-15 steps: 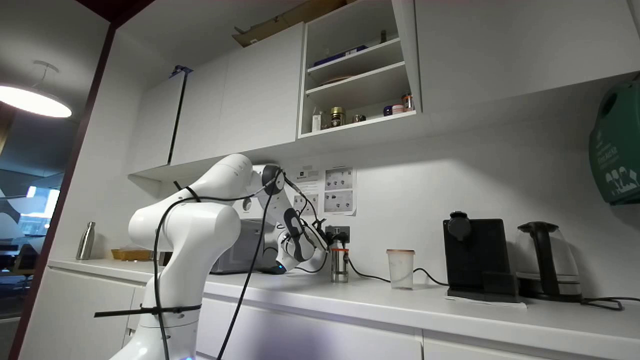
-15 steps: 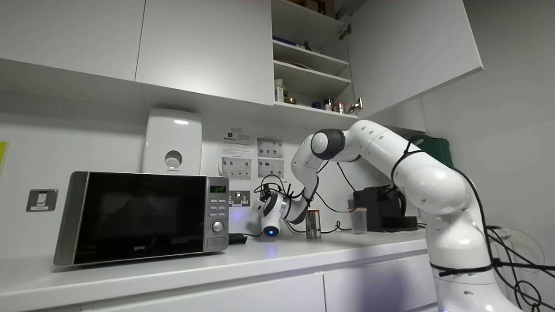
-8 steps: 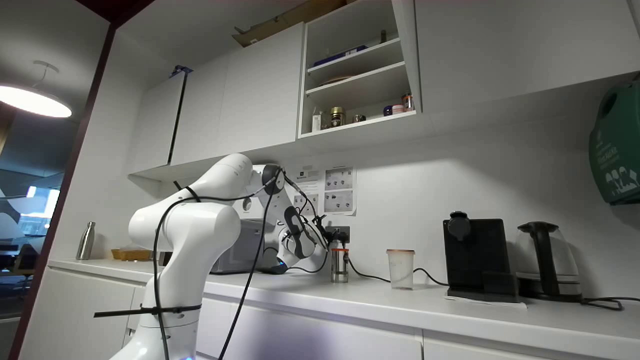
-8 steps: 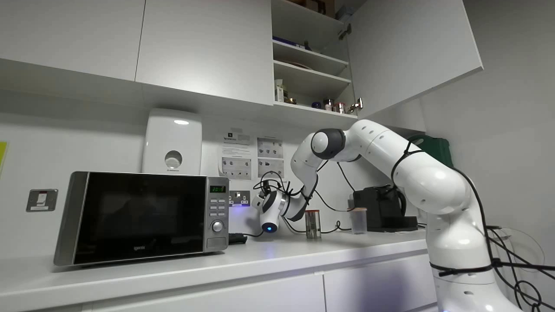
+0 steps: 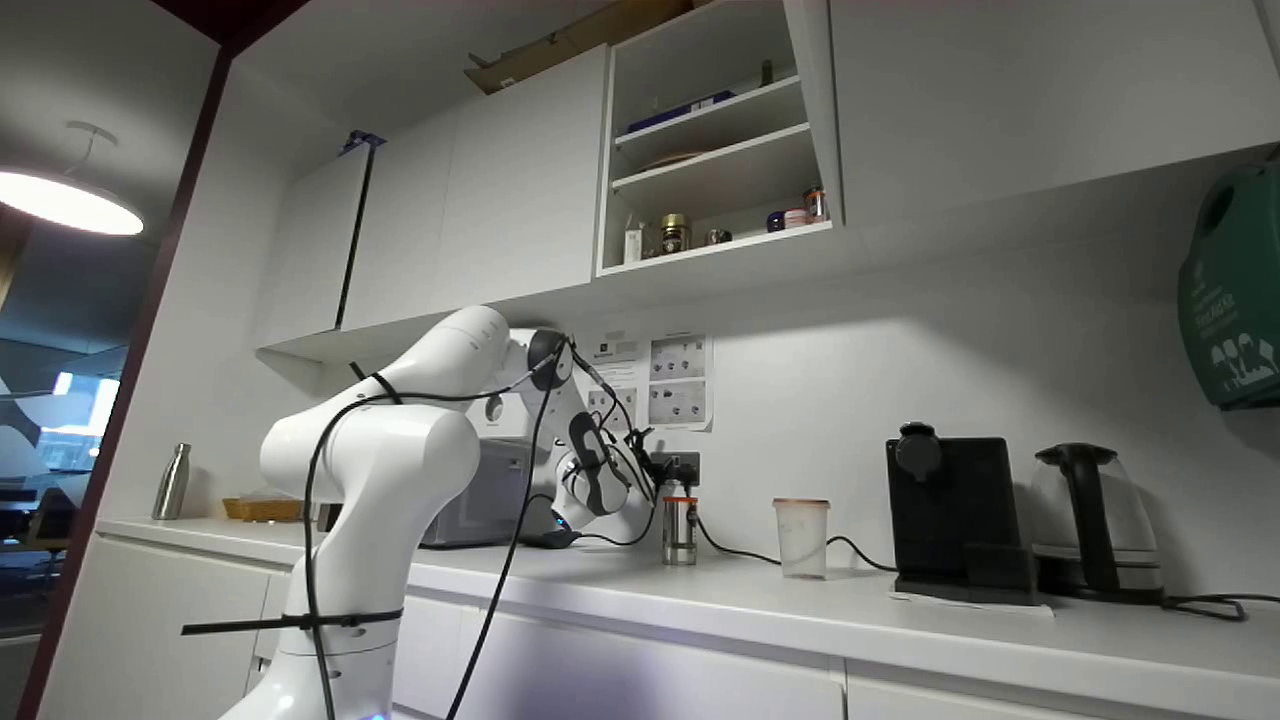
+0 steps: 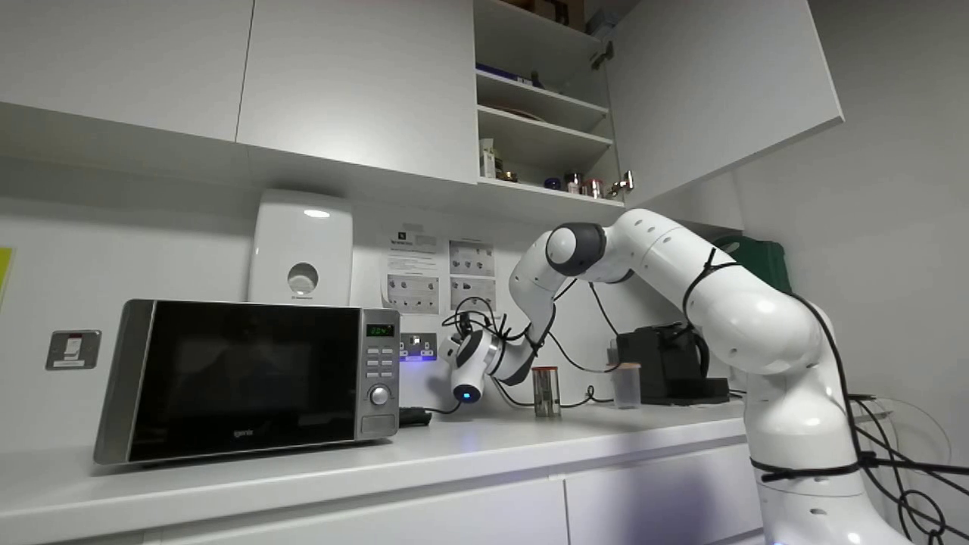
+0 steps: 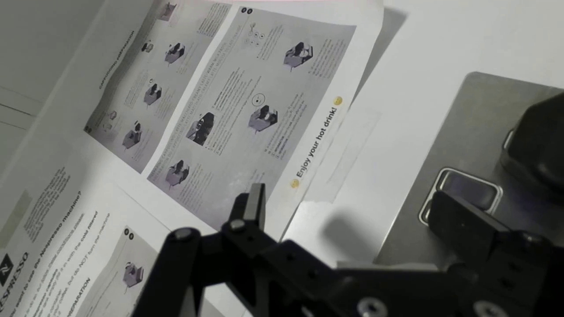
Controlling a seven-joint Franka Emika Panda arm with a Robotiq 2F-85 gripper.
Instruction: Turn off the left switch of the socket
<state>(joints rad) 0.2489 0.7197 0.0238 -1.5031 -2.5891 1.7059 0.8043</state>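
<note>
Looks to me like the lining-up step, right before a press; the gripper (image 7: 350, 198) is by the wall with its fingers (image 7: 462, 224) spread wide and nothing held between them; the socket (image 7: 478, 145), a grey metal plate, sits below the notice (image 7: 264, 110) with a black plug (image 7: 539, 145) on it; one finger covers part of a switch (image 7: 469, 191) there, but I can't tell if it's touching; can't tell if that's the left one either, since the wrist view is tilted and a second one could be hidden; there's also a second socket (image 6: 419, 346) next to the microwave (image 6: 250, 382) in an exterior view, so I'm guessing the plugged one is the target because the gripper is at it. Next move, I'd say: sort out which rocker is the left one, put a single fingertip on its off end, then push straight at the wall; closing the fingers first might make a neater poker tbh; mind the plug, it's just beside the switch and easy to bump; can't read on or off from here.
</note>
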